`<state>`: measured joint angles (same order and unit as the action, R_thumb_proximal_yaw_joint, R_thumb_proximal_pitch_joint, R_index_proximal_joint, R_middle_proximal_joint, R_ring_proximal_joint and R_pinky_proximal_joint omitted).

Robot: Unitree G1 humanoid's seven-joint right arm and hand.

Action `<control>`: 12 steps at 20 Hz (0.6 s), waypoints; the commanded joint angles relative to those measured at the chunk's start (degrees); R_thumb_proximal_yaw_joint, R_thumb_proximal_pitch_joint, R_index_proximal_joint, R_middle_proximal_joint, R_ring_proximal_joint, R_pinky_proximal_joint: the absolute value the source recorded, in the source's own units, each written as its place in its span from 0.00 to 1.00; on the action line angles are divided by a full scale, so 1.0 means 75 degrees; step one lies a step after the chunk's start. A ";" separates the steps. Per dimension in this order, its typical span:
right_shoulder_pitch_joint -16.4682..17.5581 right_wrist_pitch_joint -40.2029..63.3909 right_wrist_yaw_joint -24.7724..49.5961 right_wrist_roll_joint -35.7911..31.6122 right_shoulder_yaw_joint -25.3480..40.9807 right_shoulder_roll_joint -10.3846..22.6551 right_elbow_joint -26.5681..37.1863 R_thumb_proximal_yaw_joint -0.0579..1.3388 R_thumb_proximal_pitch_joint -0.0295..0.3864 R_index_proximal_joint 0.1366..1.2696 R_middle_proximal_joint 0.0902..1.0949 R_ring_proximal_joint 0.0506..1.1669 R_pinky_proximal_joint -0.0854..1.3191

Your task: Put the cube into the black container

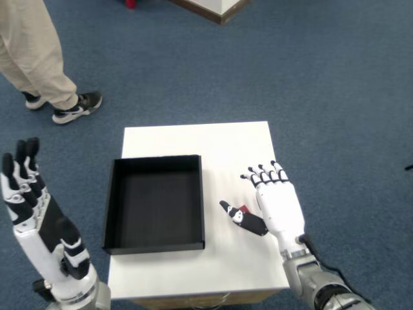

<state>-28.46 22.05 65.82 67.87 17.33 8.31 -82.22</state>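
Observation:
The small red cube (244,209) lies on the white table (219,145), right of the black container (155,201), and only a sliver of it shows. My right hand (274,206) hovers over it, palm down, with the thumb reaching left past the cube and the fingers (264,175) curled slightly above it. The cube sits between thumb and palm, but the frames do not show a firm hold. The black container is a shallow square tray with nothing inside. My left hand (39,226) is raised off the table's left side, fingers spread.
A person's legs and dark shoes (76,107) stand on the blue carpet beyond the table's far left corner. A wooden-edged white object (216,8) sits at the top of the view. The table's front edge is near my body.

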 commanded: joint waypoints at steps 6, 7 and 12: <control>-0.0146 -0.0249 -0.0440 -0.0151 -0.0212 0.0078 -0.0247 0.22 0.02 0.35 0.26 0.22 0.16; -0.0078 -0.0238 -0.0476 -0.0108 -0.0241 0.0070 -0.0277 0.22 0.02 0.36 0.26 0.22 0.16; 0.0180 -0.0311 -0.0582 0.0076 -0.0342 0.0061 -0.0260 0.22 0.02 0.37 0.26 0.22 0.16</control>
<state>-25.33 20.53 60.19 68.31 15.21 8.20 -85.88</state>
